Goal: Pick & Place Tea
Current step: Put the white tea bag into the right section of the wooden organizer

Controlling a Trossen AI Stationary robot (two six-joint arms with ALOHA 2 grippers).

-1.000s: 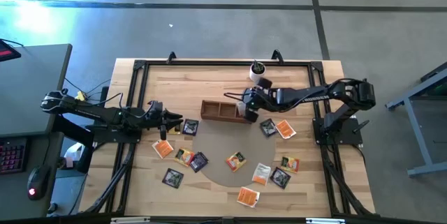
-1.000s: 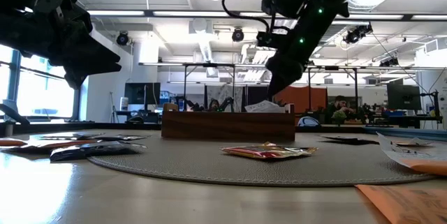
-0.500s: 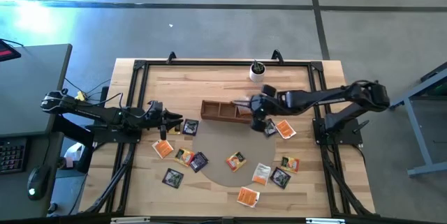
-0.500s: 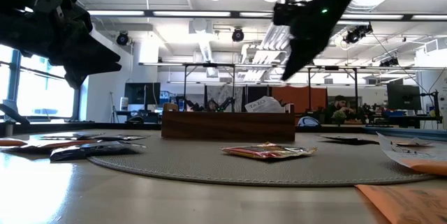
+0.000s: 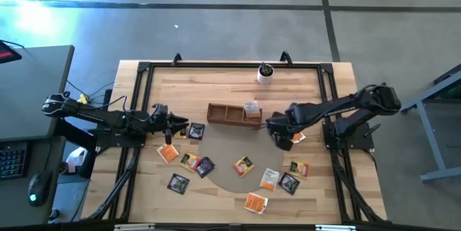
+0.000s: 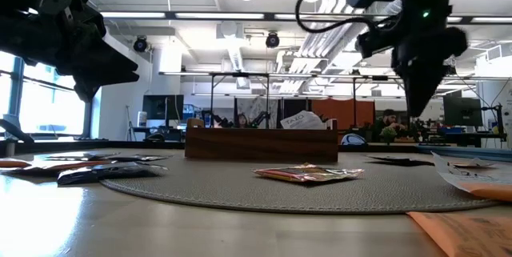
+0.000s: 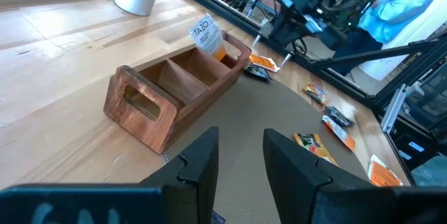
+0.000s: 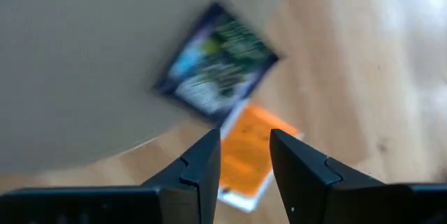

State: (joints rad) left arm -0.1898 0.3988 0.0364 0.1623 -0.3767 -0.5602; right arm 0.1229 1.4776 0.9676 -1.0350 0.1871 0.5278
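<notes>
Right gripper (image 5: 282, 136), fingers spread and empty, has swung off the wooden caddy (image 5: 234, 114) to hover over a dark sachet (image 8: 216, 61) and orange sachet (image 8: 248, 155); one whitish sachet (image 5: 251, 108) now stands delivered in the caddy's end compartment. Roughly a dozen sachets remain on the worktop (image 5: 216, 80); left gripper (image 5: 181, 124) waits at the left, fingers apart, empty.
</notes>
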